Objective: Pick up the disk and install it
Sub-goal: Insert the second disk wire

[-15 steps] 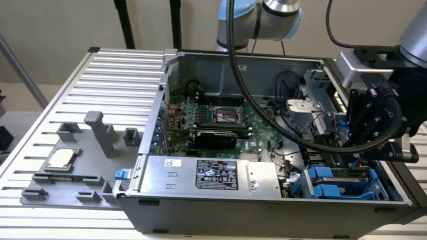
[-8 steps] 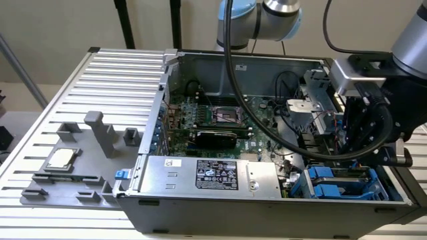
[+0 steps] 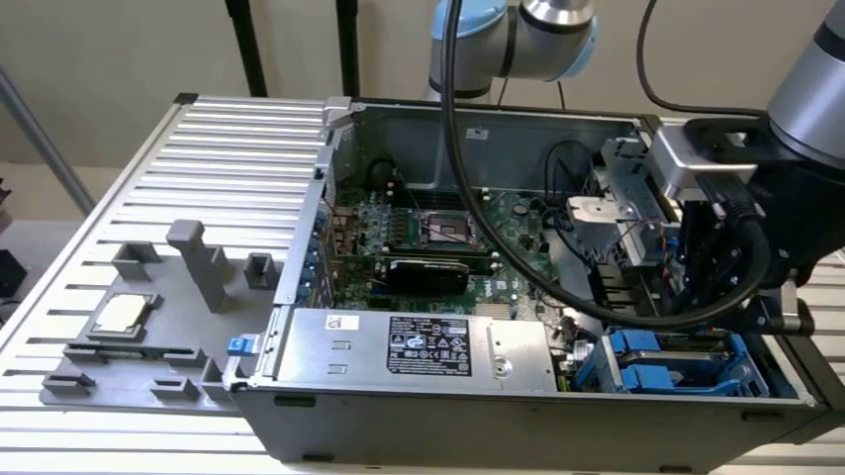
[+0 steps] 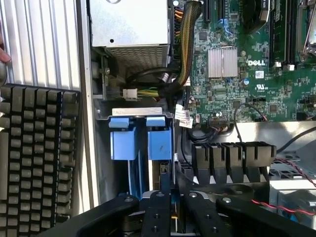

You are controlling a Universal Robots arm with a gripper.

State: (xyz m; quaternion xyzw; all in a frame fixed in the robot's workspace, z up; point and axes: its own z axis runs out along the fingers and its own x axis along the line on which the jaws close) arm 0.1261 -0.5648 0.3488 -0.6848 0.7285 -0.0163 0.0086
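The gripper [image 4: 172,210] hung over the blue drive cage [image 3: 687,361] in the open computer case [image 3: 528,421], fingers nearly shut on the disk [image 4: 166,178], which stood on edge, seemingly partway into its slot.

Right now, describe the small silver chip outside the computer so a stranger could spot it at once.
Start at the open computer case, then go to the grey plastic tray on the slatted table, toward the exterior view's left. The chip lies flat there: a small shiny silver square, where everything around it is dull grey plastic.
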